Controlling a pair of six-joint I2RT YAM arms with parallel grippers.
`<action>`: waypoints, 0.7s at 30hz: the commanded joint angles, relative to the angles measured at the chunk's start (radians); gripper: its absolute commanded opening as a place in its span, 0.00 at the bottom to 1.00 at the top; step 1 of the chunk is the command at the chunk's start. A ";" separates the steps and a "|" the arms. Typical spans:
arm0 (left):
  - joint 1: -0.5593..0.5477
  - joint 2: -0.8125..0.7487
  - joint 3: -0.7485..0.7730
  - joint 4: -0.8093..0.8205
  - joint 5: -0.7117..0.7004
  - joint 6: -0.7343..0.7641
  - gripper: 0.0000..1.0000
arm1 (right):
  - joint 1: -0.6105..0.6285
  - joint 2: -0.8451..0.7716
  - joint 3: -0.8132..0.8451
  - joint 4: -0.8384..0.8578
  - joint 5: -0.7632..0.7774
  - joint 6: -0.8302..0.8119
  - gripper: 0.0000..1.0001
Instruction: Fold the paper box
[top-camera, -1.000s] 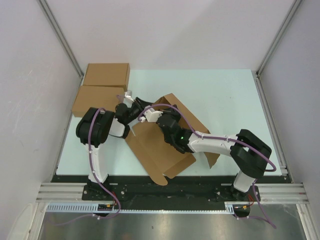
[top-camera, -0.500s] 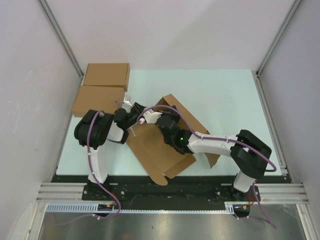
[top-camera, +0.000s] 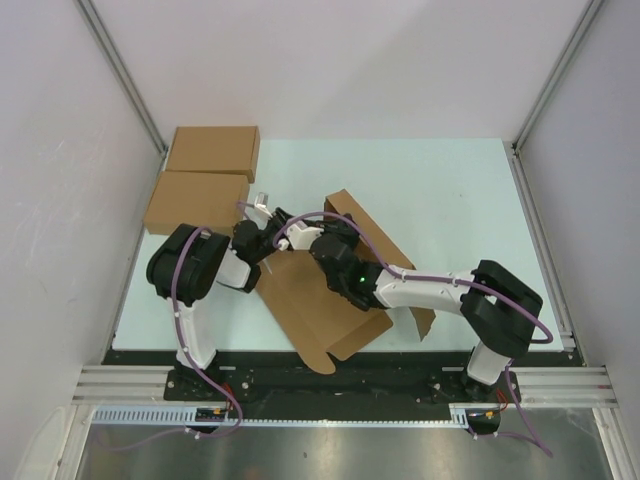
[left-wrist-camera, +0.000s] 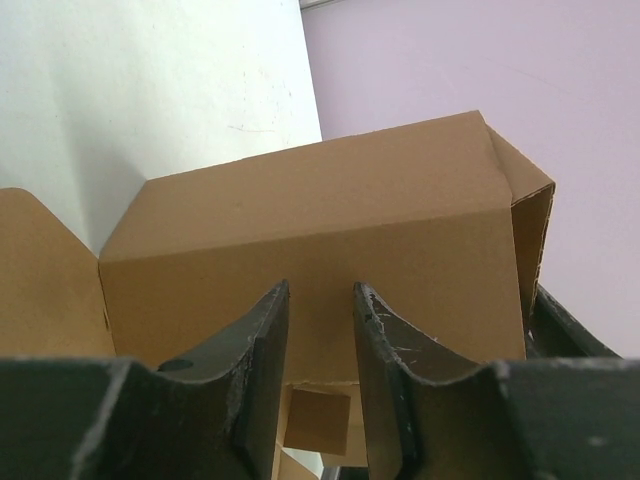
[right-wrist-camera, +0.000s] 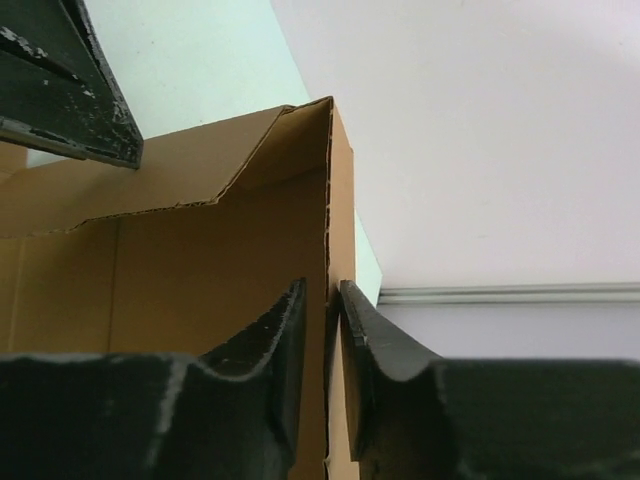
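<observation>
Plain brown cardboard paper box (top-camera: 300, 290), half-formed: right end effector (right-wrist-camera: 322, 290) straddles a raised wall (right-wrist-camera: 338, 200), apparently steadying it, grip uncertain; left end effector (left-wrist-camera: 320, 288), slightly spread, faces the adjoining panel (left-wrist-camera: 300, 230).

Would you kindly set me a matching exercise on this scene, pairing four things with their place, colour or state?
Things:
1. paper box
2. made-up boxes
3. right gripper
4. table

Descriptions:
A. pale green
B. closed, at the far left corner
C. jaws either side of a raised cardboard wall
D. part-folded, lying mid-table

Pairs: 1-D, 2-B, 3-C, 4-A
</observation>
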 joint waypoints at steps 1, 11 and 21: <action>-0.013 -0.020 -0.007 0.306 -0.008 0.017 0.37 | 0.015 -0.026 0.011 -0.030 -0.020 0.069 0.30; -0.017 -0.016 -0.009 0.300 -0.015 0.032 0.37 | -0.006 -0.099 0.084 -0.224 -0.150 0.318 0.52; -0.017 -0.019 -0.002 0.281 -0.012 0.049 0.37 | -0.066 -0.145 0.138 -0.337 -0.280 0.464 0.56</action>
